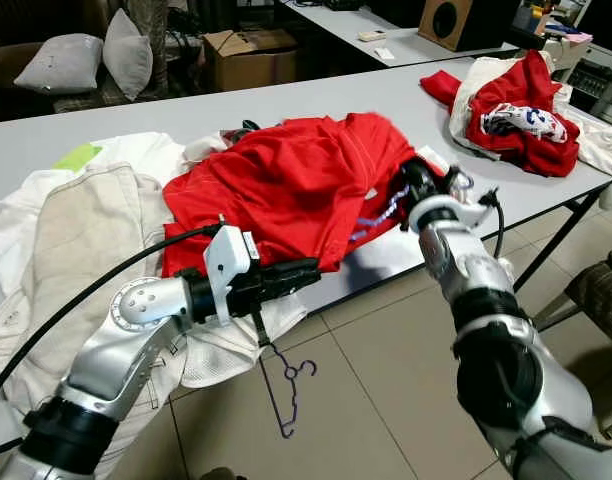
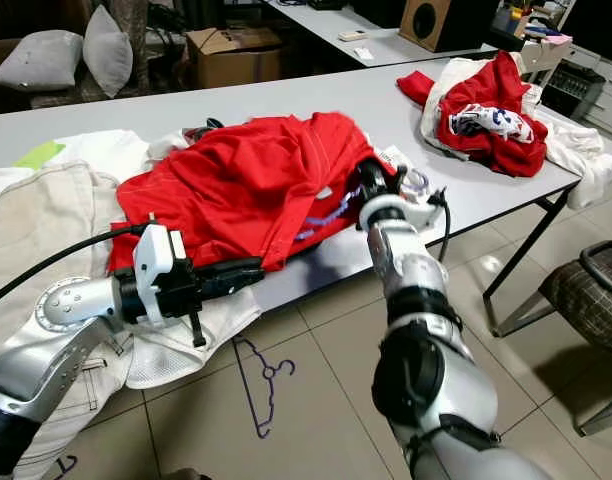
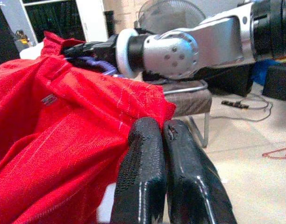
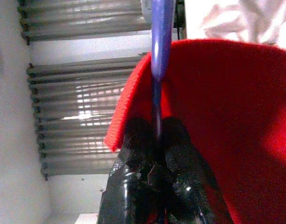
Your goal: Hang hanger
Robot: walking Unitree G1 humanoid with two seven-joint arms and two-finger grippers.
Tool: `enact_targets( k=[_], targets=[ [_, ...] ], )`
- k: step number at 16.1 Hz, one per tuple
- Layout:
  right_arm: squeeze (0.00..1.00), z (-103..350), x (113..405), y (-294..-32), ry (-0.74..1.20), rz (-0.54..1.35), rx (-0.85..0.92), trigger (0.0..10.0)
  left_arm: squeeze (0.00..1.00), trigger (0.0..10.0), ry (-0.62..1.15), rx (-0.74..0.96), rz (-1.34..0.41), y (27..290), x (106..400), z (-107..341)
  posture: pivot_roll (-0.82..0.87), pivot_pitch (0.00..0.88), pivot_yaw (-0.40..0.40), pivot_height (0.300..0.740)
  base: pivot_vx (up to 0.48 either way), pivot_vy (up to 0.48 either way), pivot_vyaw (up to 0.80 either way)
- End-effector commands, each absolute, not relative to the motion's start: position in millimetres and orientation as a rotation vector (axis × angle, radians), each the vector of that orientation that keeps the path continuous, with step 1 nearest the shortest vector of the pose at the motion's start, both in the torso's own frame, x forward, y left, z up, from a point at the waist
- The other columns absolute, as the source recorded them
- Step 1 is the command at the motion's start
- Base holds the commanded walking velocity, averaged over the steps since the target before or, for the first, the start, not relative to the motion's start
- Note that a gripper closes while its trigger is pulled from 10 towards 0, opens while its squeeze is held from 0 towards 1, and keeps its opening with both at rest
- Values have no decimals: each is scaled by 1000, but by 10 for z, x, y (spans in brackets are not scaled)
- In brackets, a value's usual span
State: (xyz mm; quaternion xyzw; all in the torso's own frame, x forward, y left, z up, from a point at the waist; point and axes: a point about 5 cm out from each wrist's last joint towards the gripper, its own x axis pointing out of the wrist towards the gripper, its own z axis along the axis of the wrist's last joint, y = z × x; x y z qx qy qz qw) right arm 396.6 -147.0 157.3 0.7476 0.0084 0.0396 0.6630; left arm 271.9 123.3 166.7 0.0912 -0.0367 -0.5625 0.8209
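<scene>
Half done, I'd judge — right fingers (image 4: 154,154) pinch the purple hanger (image 4: 160,42) inside the red shirt (image 1: 286,185); left fingers (image 3: 168,177) closed on the shirt's edge.

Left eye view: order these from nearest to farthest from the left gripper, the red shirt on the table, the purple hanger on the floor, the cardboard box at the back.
From the left gripper:
1. Red shirt, touching its fingertips, on the table.
2. Purple hanger on the floor, just below it.
3. Cardboard box, far behind the table.

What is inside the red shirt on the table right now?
A purple hanger, pinched by the right gripper, runs into the red shirt. Its far end is covered by cloth.
</scene>
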Motion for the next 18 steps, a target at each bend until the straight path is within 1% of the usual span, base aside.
enact_targets(
  k=[1, 2, 4, 5, 6, 7, 8, 9, 12, 13, 15, 16, 17, 18],
  targets=[
    [0, 1688, 4012, -1585, -68, 50, 1660, 10000, 0, 0, -106, 170, -1288, 1051, 2670, 1758, 22, 0, -88, 740, 0, 0, 0],
    [0, 1684, 4019, -1556, -62, 41, 1654, 10000, 0, 0, -115, 157, -1309, 991, 2661, 1788, 22, 0, -88, 740, 0, 0, 0],
    [0, 1688, 4030, -1416, -15, 73, 1634, 10000, 0, 0, -165, 137, -1302, 864, 2702, 1864, 26, 0, -90, 740, 0, 0, 0],
    [0, 1684, 4028, -1278, 43, 122, 1566, 10000, 0, 0, -204, 132, -1275, 807, 2757, 1926, 23, 0, -89, 740, 0, 0, 0],
    [0, 1664, 4016, -1149, 106, 171, 1476, 10000, 0, 0, -231, 131, -1245, 791, 2814, 1988, 23, 0, -89, 740, 0, 0, 0],
    [0, 1640, 3995, -1045, 162, 210, 1434, 10000, 0, 0, -256, 116, -1211, 799, 2872, 2080, 23, 0, -89, 740, 0, 0, 0],
    [0, 1638, 3978, -1011, 185, 234, 1451, 10000, 0, 0, -265, 130, -1178, 832, 2917, 2135, 14, 0, -83, 740, 0, 0, 0],
    [0, 1649, 3952, -995, 215, 270, 1452, 10000, 0, 0, -280, 128, -1148, 871, 2956, 2205, 14, 0, -83, 740, 0, 0, 0],
    [0, 1676, 3869, -1005, 259, 342, 1395, 10000, 0, 0, -305, 143, -1140, 860, 2969, 2298, -3, 0, -72, 740, 0, 0, 0],
    [0, 1725, 3815, -1045, 264, 369, 1367, 10000, 0, 0, -296, 179, -1125, 877, 2972, 2318, -9, 0, -68, 740, 0, 0, 0],
    [0, 1835, 3711, -1116, 264, 399, 1373, 10000, 0, 0, -242, 292, -1033, 990, 3048, 2266, -9, 0, -68, 740, 0, 0, 0],
    [0, 1854, 3685, -1123, 268, 406, 1371, 10000, 0, 78, -233, 303, -1014, 1015, 3064, 2260, -9, 0, -68, 740, 0, 0, 0],
    [0, 1900, 3591, -1146, 278, 424, 1316, 10000, 0, 5294, -217, 282, -957, 1068, 3098, 2300, -26, 0, -60, 740, 0, 0, 0],
    [0, 1953, 3504, -1229, 259, 400, 1286, 10000, 918, 10000, -170, 249, -957, 1112, 3078, 2306, -36, 0, -58, 740, 0, 0, 0]
  ],
)
